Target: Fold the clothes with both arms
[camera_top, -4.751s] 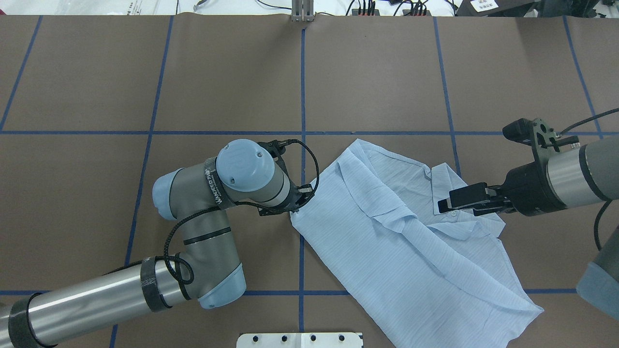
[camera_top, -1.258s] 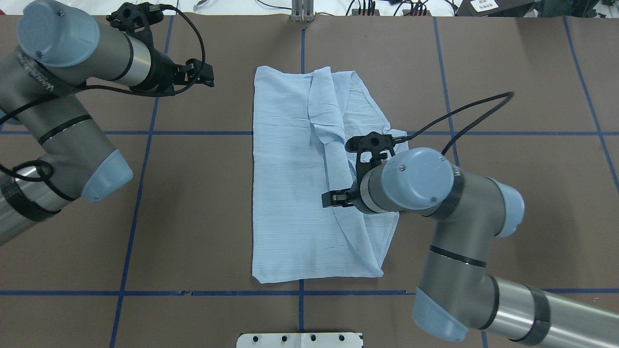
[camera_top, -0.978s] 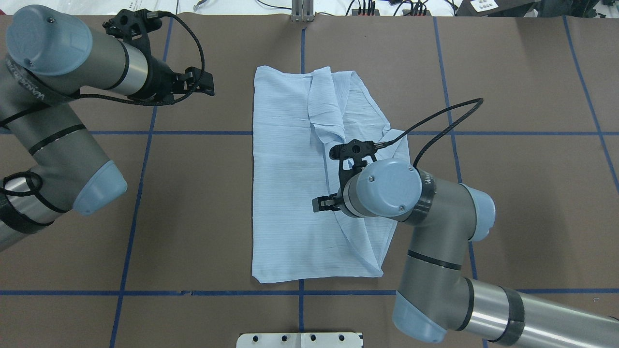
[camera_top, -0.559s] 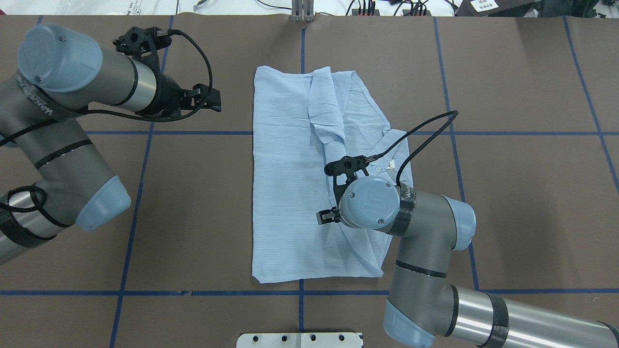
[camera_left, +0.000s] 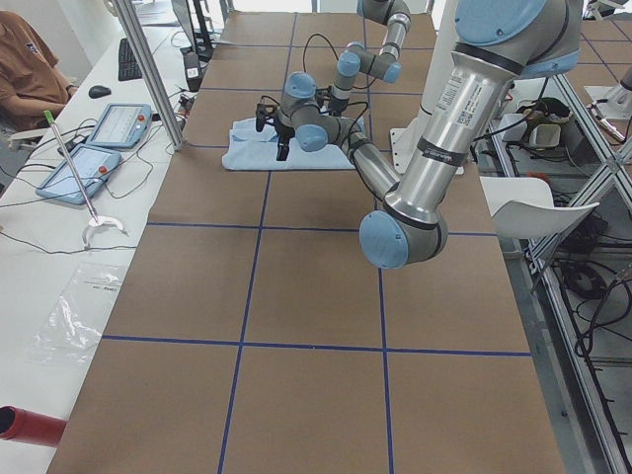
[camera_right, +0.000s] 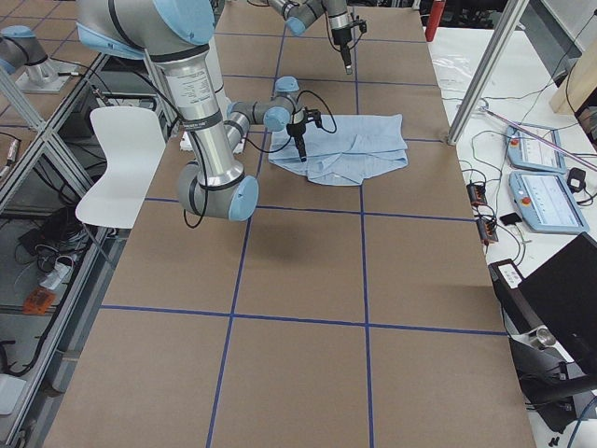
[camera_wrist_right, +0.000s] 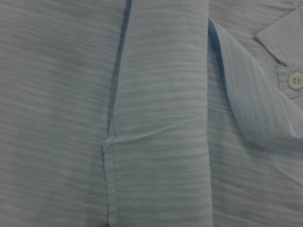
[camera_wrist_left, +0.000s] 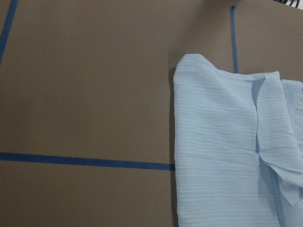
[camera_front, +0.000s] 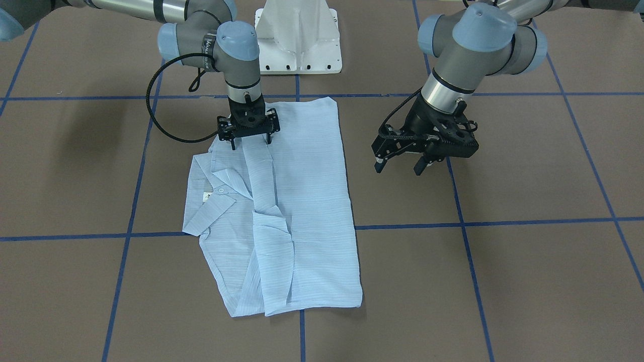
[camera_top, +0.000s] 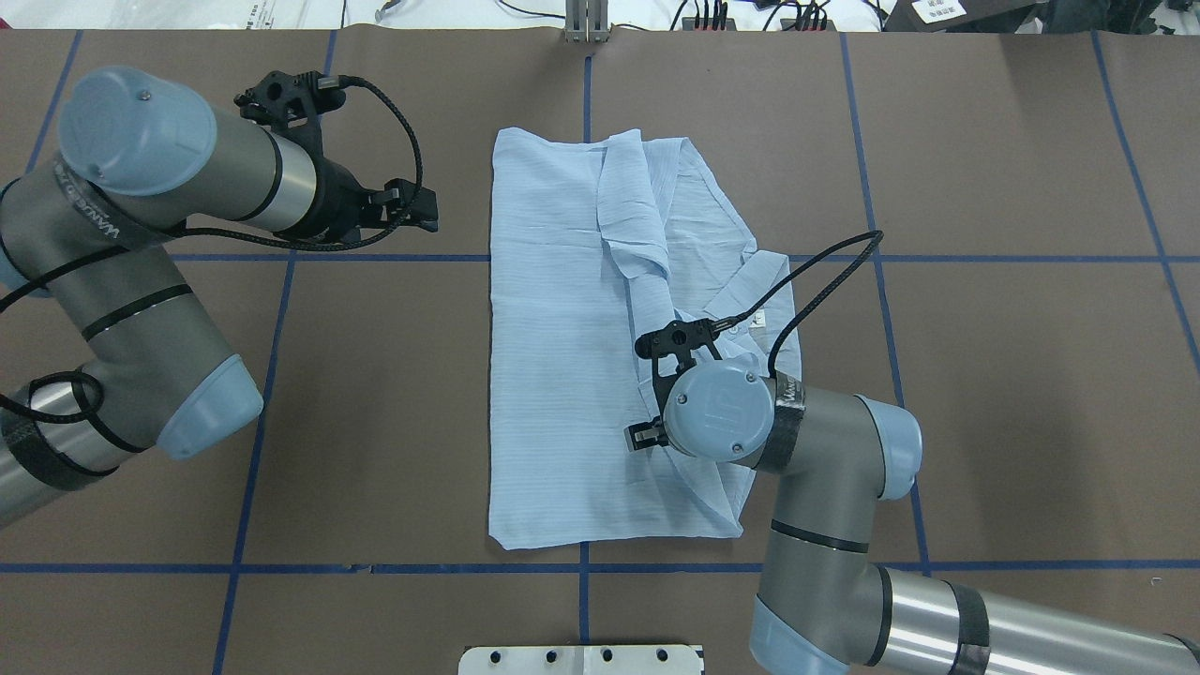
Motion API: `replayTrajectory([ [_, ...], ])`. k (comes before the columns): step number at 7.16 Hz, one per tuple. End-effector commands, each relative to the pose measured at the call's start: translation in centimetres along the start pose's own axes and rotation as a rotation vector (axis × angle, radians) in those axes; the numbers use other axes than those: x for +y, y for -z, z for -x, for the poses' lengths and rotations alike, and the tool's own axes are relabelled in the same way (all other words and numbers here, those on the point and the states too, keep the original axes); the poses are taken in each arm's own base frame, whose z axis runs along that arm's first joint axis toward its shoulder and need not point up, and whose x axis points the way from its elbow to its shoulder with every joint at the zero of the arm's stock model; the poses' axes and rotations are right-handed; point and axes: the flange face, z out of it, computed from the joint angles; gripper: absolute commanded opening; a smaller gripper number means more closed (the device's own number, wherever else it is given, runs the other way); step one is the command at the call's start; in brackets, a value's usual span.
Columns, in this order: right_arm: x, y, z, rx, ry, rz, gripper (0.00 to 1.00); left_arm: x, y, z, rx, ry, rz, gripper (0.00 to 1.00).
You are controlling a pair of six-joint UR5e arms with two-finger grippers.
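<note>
since the frame just over half a second ago, the right arm has slid its wrist toward 6 o'clock in the overhead view, and the left arm has drifted toward 5 o'clock, nearer the shirt.

the brown table is cut off at every edge but the far one in the overhead view. from overhead the right wrist hides nearly all of its own pincer. the right wrist view is filled with close cloth, so whether the tips touch it cannot be told.

in the front-facing view the right gripper points straight down with its jaws spread wide, holding nothing. it sits over the shirt's folded placket, toward the shirt's 5 o'clock part as seen from overhead.

the left gripper is also spread wide and empty, over bare table. the shirt lies at its 3 o'clock in the overhead view, apart from it, folded lengthwise. the collar sticks out at the shirt's 3 o'clock side, with a white button beside it.
</note>
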Motion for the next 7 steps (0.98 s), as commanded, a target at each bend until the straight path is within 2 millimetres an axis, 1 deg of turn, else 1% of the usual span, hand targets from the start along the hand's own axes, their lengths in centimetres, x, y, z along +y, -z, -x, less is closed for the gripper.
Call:
replayTrajectory([
  [1,-0.7,0.2,-0.6,0.003,-0.007,-0.007,1.00,0.2,-0.1,-0.3,0.003,0.011,0.003,1.00],
  [2,-1.2,0.3,-1.7,0.014,0.025,-0.010,1.00,0.8,-0.4,-0.6,0.006,0.008,0.013,1.00],
  [4,-1.5,-0.1,-3.2,0.033,0.027,-0.012,1.00,1.1,-0.5,-1.1,0.012,0.009,0.017,1.00],
  [5,-2.0,0.1,-4.8,0.041,0.019,-0.012,1.00,1.3,-0.6,-1.3,0.015,0.005,0.020,1.00],
  [6,-1.9,0.2,-7.1,0.056,0.048,-0.014,1.00,1.8,-0.7,-1.8,0.020,0.019,0.027,1.00],
  [7,-1.9,0.2,-10.5,0.084,0.067,-0.013,1.00,2.3,-0.7,-2.3,0.027,0.031,0.034,1.00],
])
